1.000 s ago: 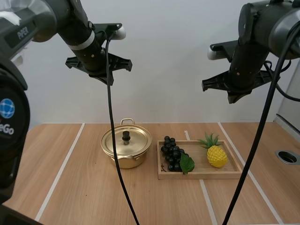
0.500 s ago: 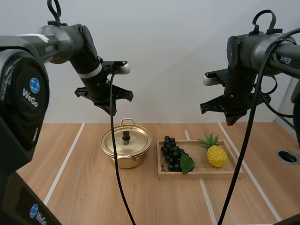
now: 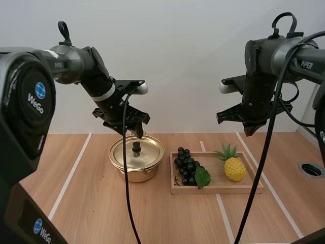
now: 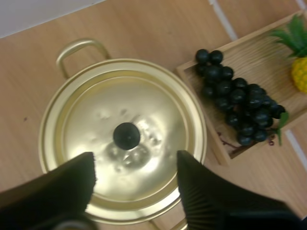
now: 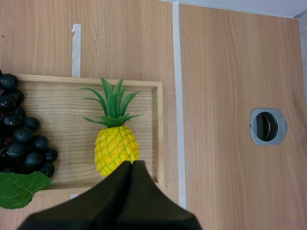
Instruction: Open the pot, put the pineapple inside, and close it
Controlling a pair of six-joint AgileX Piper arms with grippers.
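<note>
On the left half of the desk (image 3: 76, 203) stands the gold pot (image 3: 134, 172), its lid (image 3: 144, 154) still on and the black knob (image 3: 136, 147) upright at the centre. The left fingers (image 3: 137, 131) hang close over the pot, spread wide apart with their ribbed inner faces turned to each other. In the left wrist view the knob shows in the gap between them, and they hold nothing.

Just beside the pot, to its right, lies the wooden tray (image 3: 249, 189). A bunch of dark grapes (image 3: 187, 166) with a green leaf fills its left end. The pineapple (image 3: 234, 169) lies at the right end, leafy crown pointing away from the arms' bases.

Well above that end of the tray hang the right fingers (image 3: 250, 130) — pressed together into one dark wedge, gripping nothing. Far right, a metal-ringed hole (image 3: 311, 170) sits in the desk.
</note>
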